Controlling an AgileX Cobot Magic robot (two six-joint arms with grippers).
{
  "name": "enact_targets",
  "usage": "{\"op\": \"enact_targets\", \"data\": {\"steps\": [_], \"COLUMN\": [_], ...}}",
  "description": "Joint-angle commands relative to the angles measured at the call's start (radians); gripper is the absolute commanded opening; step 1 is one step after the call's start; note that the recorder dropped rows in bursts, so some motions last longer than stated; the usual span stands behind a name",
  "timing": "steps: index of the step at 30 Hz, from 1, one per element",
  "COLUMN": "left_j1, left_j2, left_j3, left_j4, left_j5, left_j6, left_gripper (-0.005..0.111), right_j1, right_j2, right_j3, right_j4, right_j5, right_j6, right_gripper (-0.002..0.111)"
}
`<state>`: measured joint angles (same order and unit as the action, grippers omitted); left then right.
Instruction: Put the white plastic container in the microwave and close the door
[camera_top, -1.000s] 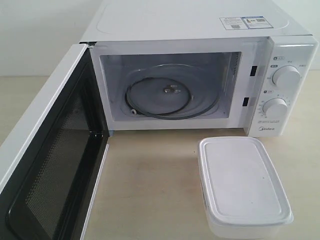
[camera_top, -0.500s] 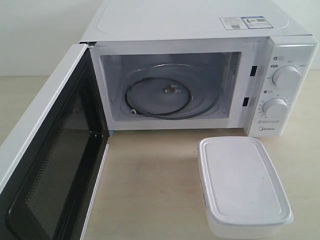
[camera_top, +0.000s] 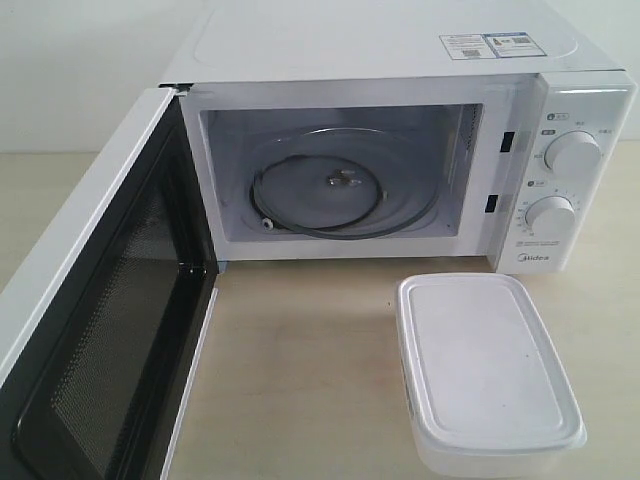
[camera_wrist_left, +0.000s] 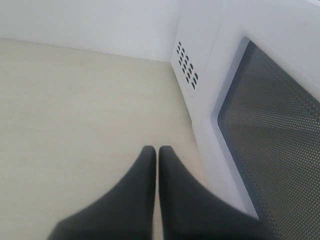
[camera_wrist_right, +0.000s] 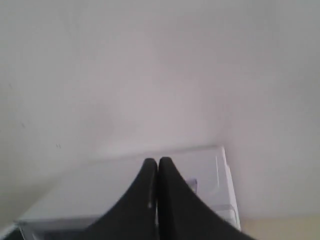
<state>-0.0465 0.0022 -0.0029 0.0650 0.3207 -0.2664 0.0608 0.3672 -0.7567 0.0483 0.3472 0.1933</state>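
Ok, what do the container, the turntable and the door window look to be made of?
The container: likely plastic, matte white, its side wall faintly translucent. The turntable: probably clear glass, being see-through and glinting. The door window: dark, fine perforated mesh, possibly metal; the look alone can't confirm that.

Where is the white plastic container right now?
In the exterior view the white plastic container sits on the table at lower right, in front of the microwave by its dials, not yet inside.
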Motion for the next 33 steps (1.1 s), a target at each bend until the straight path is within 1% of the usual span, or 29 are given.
{"op": "enact_targets", "data": {"steps": [1,3,5,7,14,16,20,25,27,33], "left_j1": [0.001,0.001,0.001,0.001,0.001,0.001,0.001,0.001,0.001,0.001], "left_j2": [-0.002,-0.002,-0.002,-0.002,-0.002,-0.002,-0.002,-0.002,-0.002,-0.002], "left_j3": [0.003,0.003,0.003,0.003,0.003,0.003,0.003,0.003,0.003,0.003], "left_j4": [-0.002,-0.002,-0.002,-0.002,-0.002,-0.002,-0.002,-0.002,-0.002,-0.002], "left_j5": [-0.006,-0.006,-0.006,-0.006,-0.006,-0.006,-0.006,-0.006,-0.006,-0.006], "left_j6": [-0.004,-0.004,-0.004,-0.004,-0.004,-0.004,-0.004,-0.004,-0.004,-0.004], "left_gripper": [0.004,0.004,0.004,0.004,0.004,0.004,0.004,0.004,0.004,0.004], "right_j1": [-0.005,-0.005,-0.005,-0.005,0.019,0.019,0.019,0.019,0.019,0.019], "right_j2": [0.117,0.152,0.179,0.211,0.359,0.406,0.496,0.64,0.69,0.763], "right_j3": [-0.045,-0.045,-0.045,-0.045,-0.045,-0.045,-0.045,-0.045,-0.045,-0.063], "right_j4": [-0.01,-0.008,-0.004,0.029,0.302,0.344,0.386,0.535,0.577,0.586], "right_j5": [0.187,0.202,0.256,0.309,0.425,0.454,0.479,0.578,0.583,0.55], "right_j6": [-0.036,-0.039,-0.051,-0.146,-0.402,-0.474,-0.511,-0.687,-0.725,-0.73], "right_gripper": [0.0,0.0,0.0,0.0,0.0,0.0,0.0,0.0,0.0,0.0]}}
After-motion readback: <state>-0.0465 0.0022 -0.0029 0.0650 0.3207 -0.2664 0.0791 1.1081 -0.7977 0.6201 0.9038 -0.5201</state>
